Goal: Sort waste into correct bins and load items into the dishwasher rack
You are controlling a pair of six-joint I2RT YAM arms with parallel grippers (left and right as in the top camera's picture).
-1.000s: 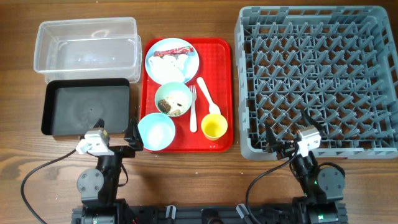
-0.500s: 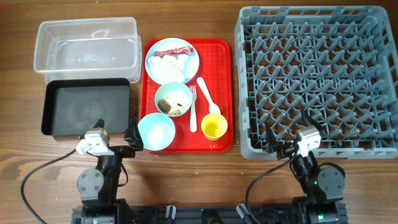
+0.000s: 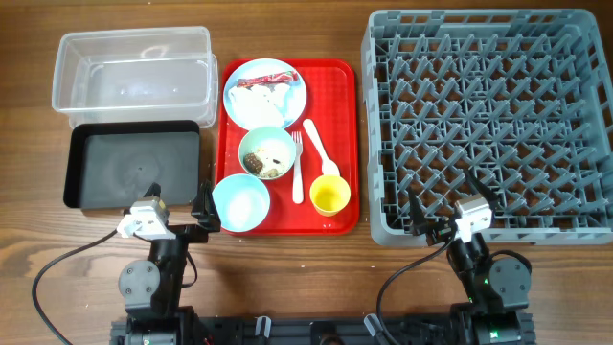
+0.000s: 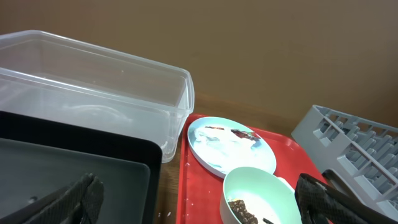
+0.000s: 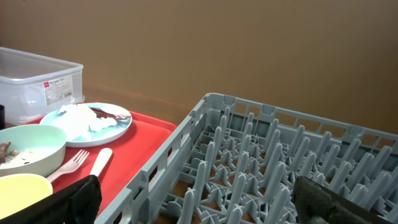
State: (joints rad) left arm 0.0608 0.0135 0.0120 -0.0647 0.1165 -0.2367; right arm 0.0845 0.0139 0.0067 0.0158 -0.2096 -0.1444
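Note:
On the red serving tray [image 3: 340, 81] sit a light blue plate [image 3: 265, 93] with a red wrapper [image 3: 265, 80] and white napkin [image 3: 271, 97], a greenish bowl [image 3: 267, 153] with brown scraps [image 3: 261, 163], a light blue bowl [image 3: 241, 202], a yellow cup [image 3: 329, 195], a white fork [image 3: 298, 169] and spoon [image 3: 320, 149]. The clear tub [image 3: 132, 75] and black tray [image 3: 133, 167] lie left. The grey rack [image 3: 488, 120] lies right. My left gripper [image 3: 182, 222] is open and empty beside the blue bowl. My right gripper [image 3: 450, 228] is open and empty at the rack's near edge.
The left wrist view shows the tub [image 4: 93, 81], black tray [image 4: 68, 168], plate [image 4: 230, 144] and greenish bowl [image 4: 258, 196]. The right wrist view shows the rack [image 5: 273, 168], plate [image 5: 87, 121], fork [image 5: 68, 163] and cup [image 5: 25, 190]. Bare wooden table [image 3: 287, 278] lies between the arms.

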